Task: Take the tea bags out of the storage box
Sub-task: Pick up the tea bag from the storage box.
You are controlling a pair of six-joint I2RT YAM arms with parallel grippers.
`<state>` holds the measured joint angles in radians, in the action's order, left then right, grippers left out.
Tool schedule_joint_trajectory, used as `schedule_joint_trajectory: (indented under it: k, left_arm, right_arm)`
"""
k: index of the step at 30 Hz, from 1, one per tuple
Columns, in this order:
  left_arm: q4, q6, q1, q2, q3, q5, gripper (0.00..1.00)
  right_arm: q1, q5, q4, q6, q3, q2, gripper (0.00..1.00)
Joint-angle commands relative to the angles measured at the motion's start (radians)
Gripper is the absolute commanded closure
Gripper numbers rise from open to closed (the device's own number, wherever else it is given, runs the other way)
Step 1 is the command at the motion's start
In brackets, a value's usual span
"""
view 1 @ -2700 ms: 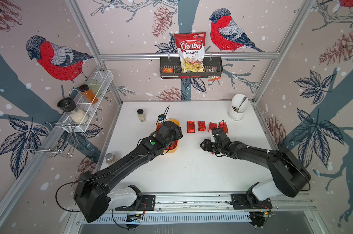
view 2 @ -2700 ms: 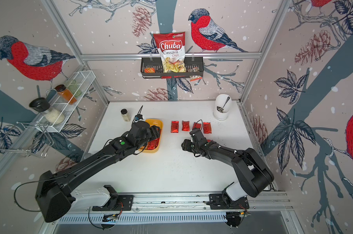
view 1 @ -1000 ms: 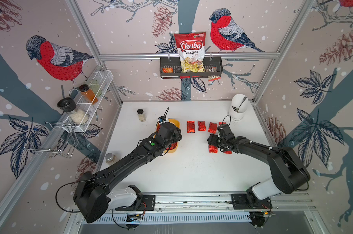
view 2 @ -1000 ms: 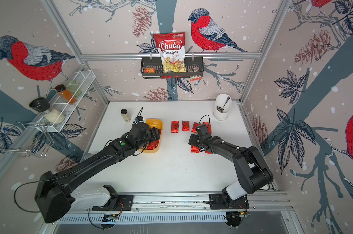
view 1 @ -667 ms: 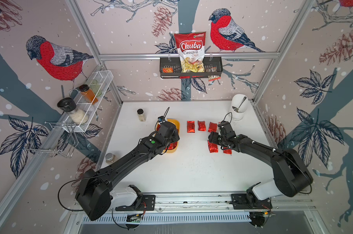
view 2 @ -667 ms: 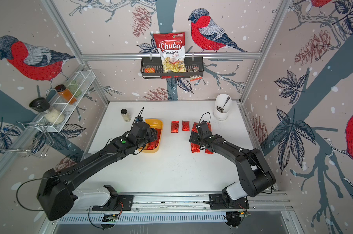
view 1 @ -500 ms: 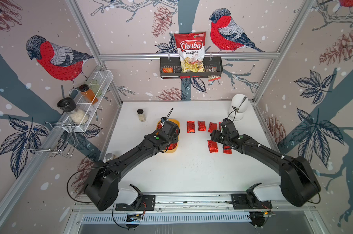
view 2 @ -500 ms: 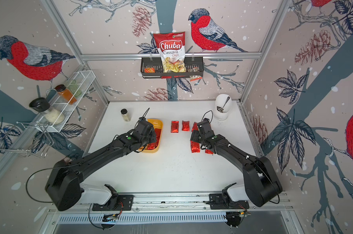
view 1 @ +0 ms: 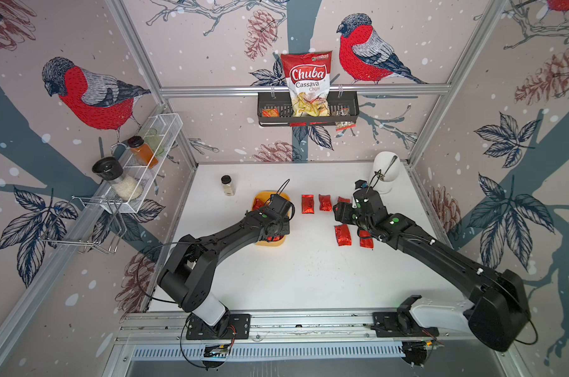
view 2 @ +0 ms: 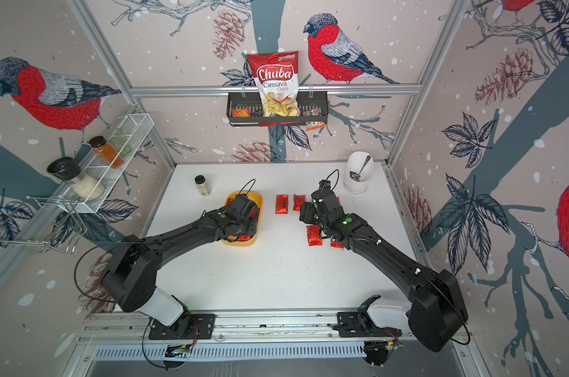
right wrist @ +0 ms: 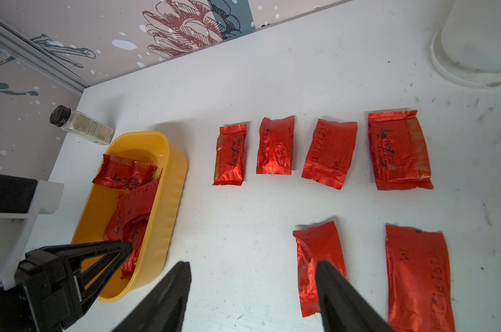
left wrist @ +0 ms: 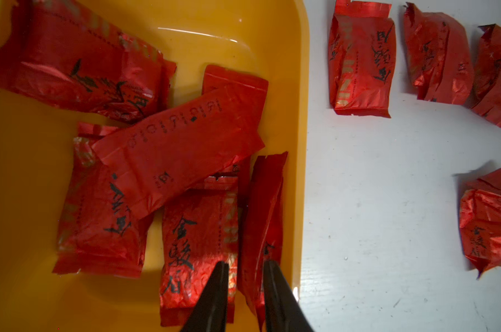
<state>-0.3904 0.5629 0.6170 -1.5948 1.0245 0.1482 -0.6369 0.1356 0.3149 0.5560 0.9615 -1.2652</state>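
The storage box (view 1: 270, 243) is a yellow-orange tub left of the table's centre, with several red foil tea bags (left wrist: 180, 149) in it. My left gripper (left wrist: 245, 263) reaches down into its near end. Its fingers (left wrist: 220, 284) press in on either side of one tea bag (left wrist: 262, 207) that stands on edge against the box wall (left wrist: 298, 143). More tea bags lie on the table: a back row (right wrist: 275, 145) and two nearer ones (right wrist: 315, 247). My right gripper (right wrist: 252, 287) hovers open above the table beside those two, with nothing between its fingers.
A small spice jar (view 1: 227, 185) stands behind the box, and a white cup with a spoon (view 1: 386, 173) at the back right. A black wire basket with a chips bag (view 1: 307, 112) hangs on the back wall, a white rack (view 1: 146, 156) on the left wall.
My left fingers have closed in on the upright tea bag in the box. My right gripper has lifted back off the nearer tea bags and stays open.
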Motion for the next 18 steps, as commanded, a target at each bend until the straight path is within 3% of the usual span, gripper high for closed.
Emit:
schedule_joint_trajectory:
  k: [1, 8, 10, 13, 18]
  left_arm:
    - [0.016, -0.031, -0.008, -0.016, 0.006, -0.047, 0.72]
    - [0.034, -0.040, -0.017, -0.062, 0.008, -0.066, 0.74]
    - [0.039, -0.042, -0.019, -0.076, 0.009, -0.067, 0.80]
    - [0.034, -0.042, -0.023, -0.083, 0.015, -0.067, 0.97]
    - [-0.019, -0.041, -0.026, -0.018, 0.028, -0.029, 1.00]
  right_arm:
    - [-0.004, 0.020, 0.016, -0.002, 0.005, 0.000, 0.26]
    - [-0.006, 0.015, 0.009, 0.001, 0.000, -0.008, 0.26]
    - [-0.006, 0.014, 0.007, 0.001, 0.003, -0.008, 0.26]
    - [-0.006, 0.012, 0.007, 0.002, 0.002, -0.006, 0.26]
    - [-0.006, 0.007, 0.007, 0.002, 0.002, 0.007, 0.26]
